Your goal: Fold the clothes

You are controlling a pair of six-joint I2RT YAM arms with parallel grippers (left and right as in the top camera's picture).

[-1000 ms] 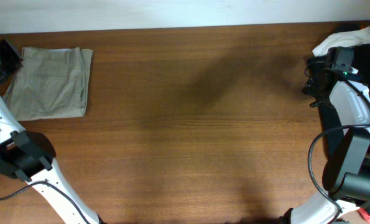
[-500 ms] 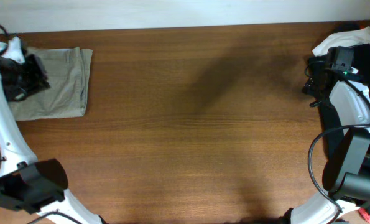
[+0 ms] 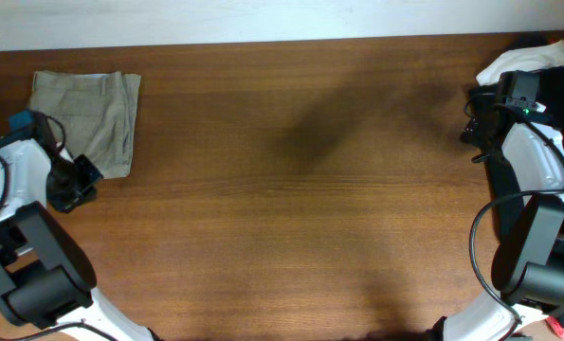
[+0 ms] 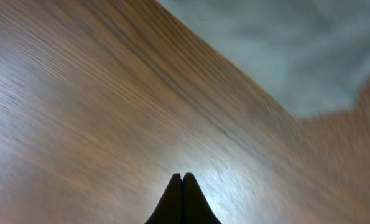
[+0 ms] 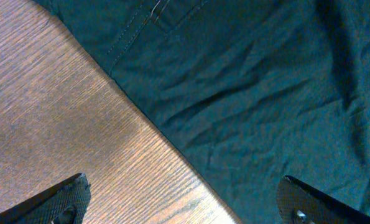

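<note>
Table (image 3: pixel 282 189) | left claw (image 4: pixel 183 179) together, now off shorts (image 3: pixel 97 109) | right claw (image 5: pixel 185 202) apart

- Arms: 2. One left arm (image 3: pixel 16 170), one right arm (image 3: pixel 537 166).
- Grippers: 2, one per arm. The left gripper (image 4: pixel 183 178) has its fingers pressed together; the right gripper (image 5: pixel 181 183) has its fingers spread wide.
- Fingers: 2 per gripper, 4 total.
- Khaki garment (image 3: pixel 84 114): 1, folded, at the far-left of the table. Can't tell if it's shorts or trousers.
- Dark garment (image 5: pixel 253 93): 1, at the right edge.
- White cloth (image 3: pixel 509 64): 1, in the same right-hand pile as the dark one.
- Cloth items overall: 3.
- Wooden table (image 3: pixel 291 189): 1.
</note>
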